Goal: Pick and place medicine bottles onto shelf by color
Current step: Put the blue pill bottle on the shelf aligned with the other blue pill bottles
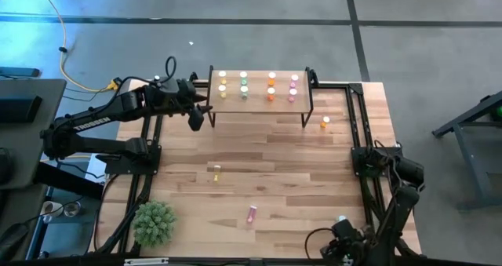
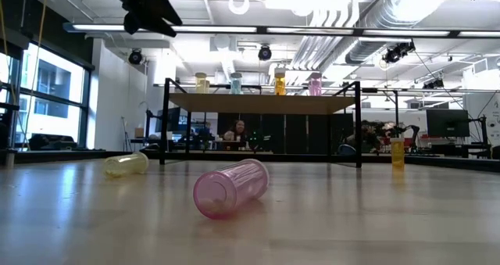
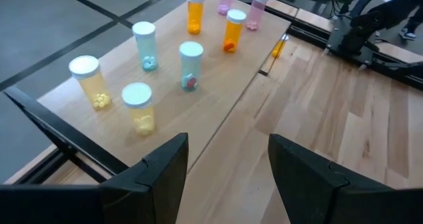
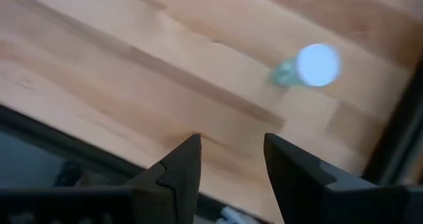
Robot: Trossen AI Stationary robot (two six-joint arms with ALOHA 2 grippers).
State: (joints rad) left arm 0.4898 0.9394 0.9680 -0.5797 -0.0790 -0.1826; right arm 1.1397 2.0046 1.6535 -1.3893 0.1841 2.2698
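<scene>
on the far side of the wooden table (image 1: 259, 160) stands the shelf (image 1: 259, 107), a light-wood board on thin black legs, with medicine bottles upright on it in colour columns: yellow bottles (image 1: 223, 84) toward the left arm's side, then green bottles (image 1: 243, 84), orange bottles (image 1: 271, 85) and pink bottles (image 1: 294, 87). the left wrist view shows two yellow ones (image 3: 87, 82), two green ones (image 3: 190, 65), two orange ones (image 3: 232, 31) and pink ones (image 3: 256, 10) farther along the board.

the left gripper (image 1: 196, 117) hangs just off the shelf's left end, above the table, its fingers (image 3: 165, 168) spread apart with nothing between them; the bare shelf edge and table planks show through the gap. in the low view it shows only as a dark shape high up at the left (image 2: 148, 7).

loose bottles lie on the table: a yellow bottle (image 1: 217, 171) on its side near the middle, a pink bottle (image 1: 252, 213) on its side nearer the front edge, an orange bottle (image 1: 325, 123) standing just beside the shelf's right legs, and a green bottle (image 1: 342, 219) near the front right corner. the low view shows the pink one (image 2: 231, 188) lying closest, the yellow one (image 2: 126, 165) behind it, the orange one (image 2: 398, 151) upright.

the right gripper (image 1: 337, 246) is moving at the front right corner, its fingers (image 4: 178, 171) apart and empty, with the green bottle (image 4: 310, 67) on the planks ahead of it, not touching.

a small green plant (image 1: 154, 223) sits at the front left corner.
</scene>
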